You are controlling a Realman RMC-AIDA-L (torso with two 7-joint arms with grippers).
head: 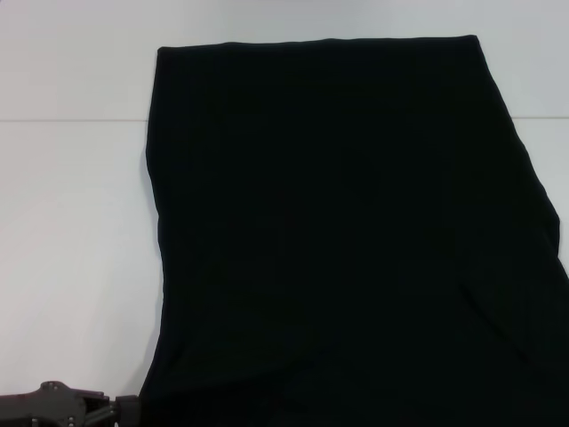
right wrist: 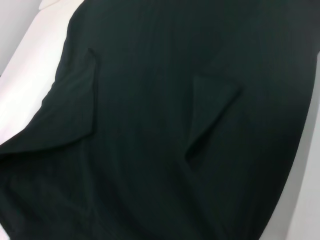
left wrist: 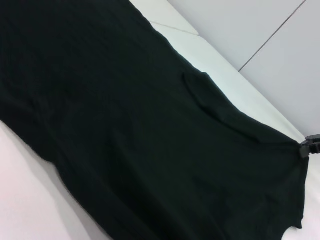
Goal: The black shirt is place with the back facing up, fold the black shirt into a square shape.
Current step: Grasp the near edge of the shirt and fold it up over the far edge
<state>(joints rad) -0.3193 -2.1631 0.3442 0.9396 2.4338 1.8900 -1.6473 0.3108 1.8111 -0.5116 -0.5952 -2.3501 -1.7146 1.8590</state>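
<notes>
- The black shirt [head: 347,231] lies flat on the white table [head: 71,222], a broad dark panel running away from me, its long axis going from my near edge to the straight far edge.
- Both sleeves appear folded in onto the body: my right wrist view shows two flaps lying on top of the cloth [right wrist: 210,115], so I judge the side folds done and the lengthwise fold still to come.
- No white lettering shows on the side facing up.
- My left gripper [head: 67,407] sits at the shirt's near left corner, right at the cloth edge. Its fingers are nearly closed and most likely have the fabric between them.
- In my left wrist view a small black part, which I take for my right gripper [left wrist: 310,146], shows at the shirt's opposite near corner, where the cloth draws to a point as if pinched. I judge it may have the corner, but I cannot confirm that.
- The relation that matters: the shirt stretches away from both tools, so the near collar end has to travel along the long axis toward the far edge.
- Each arm is nearest its own near corner, so the lift needs both together and level, or the fold will skew.
</notes>
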